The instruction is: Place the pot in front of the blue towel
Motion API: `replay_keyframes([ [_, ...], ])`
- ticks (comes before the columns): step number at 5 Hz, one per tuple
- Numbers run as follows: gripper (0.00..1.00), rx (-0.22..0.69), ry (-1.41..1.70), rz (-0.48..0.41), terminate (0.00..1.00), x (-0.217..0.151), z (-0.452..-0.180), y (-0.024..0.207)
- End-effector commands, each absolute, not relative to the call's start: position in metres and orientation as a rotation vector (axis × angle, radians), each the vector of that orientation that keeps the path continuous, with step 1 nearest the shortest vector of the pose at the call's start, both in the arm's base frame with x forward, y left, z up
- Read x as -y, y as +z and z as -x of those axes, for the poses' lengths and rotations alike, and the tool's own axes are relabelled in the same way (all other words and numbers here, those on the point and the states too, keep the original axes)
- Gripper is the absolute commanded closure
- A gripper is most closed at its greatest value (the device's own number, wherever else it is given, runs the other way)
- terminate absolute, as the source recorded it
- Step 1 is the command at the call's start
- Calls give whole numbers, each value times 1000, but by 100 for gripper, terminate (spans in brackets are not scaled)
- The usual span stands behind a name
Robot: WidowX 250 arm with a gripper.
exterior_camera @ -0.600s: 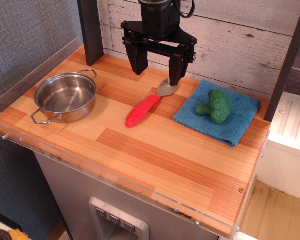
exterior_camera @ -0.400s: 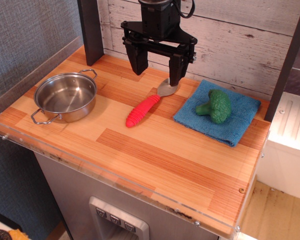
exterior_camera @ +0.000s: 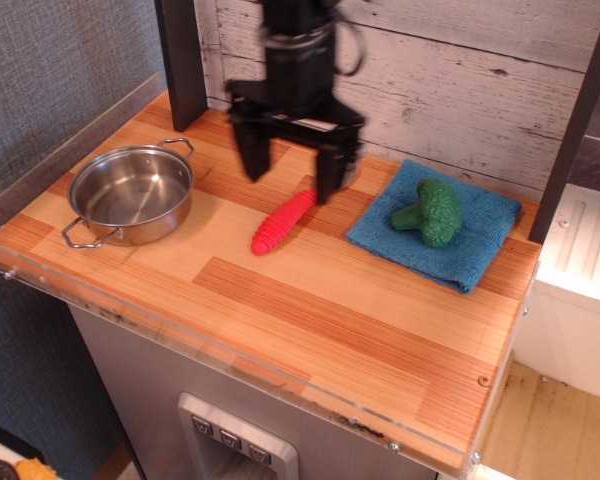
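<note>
The shiny steel pot (exterior_camera: 131,194) with two wire loop handles sits at the left of the wooden counter, empty. The blue towel (exterior_camera: 435,238) lies at the right back, with a green broccoli (exterior_camera: 431,212) on top of it. My gripper (exterior_camera: 291,177) is open and empty, hovering above the counter between the pot and the towel, over the spoon. Its black fingers (exterior_camera: 250,152) point down. It is blurred from motion.
A red-handled metal spoon (exterior_camera: 283,222) lies under the gripper, its bowl hidden behind a finger. A dark post (exterior_camera: 181,60) stands at the back left, a plank wall behind. A clear plastic lip (exterior_camera: 220,350) runs along the counter's front edge.
My gripper has moved left and forward, toward the pot, and sits a little lower. The pot, towel, broccoli and spoon have not moved.
</note>
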State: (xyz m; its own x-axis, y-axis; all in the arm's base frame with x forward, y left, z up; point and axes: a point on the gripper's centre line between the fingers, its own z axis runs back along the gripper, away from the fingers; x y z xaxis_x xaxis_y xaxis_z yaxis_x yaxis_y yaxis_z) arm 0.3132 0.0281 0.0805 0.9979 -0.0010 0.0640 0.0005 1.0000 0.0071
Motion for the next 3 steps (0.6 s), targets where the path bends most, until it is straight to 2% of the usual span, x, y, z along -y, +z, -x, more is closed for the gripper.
replay_keyframes([
  [1,0,107,88,-71,0,-90,-283,92],
  [3,0,74,104,-63,0,-106,-290,66],
])
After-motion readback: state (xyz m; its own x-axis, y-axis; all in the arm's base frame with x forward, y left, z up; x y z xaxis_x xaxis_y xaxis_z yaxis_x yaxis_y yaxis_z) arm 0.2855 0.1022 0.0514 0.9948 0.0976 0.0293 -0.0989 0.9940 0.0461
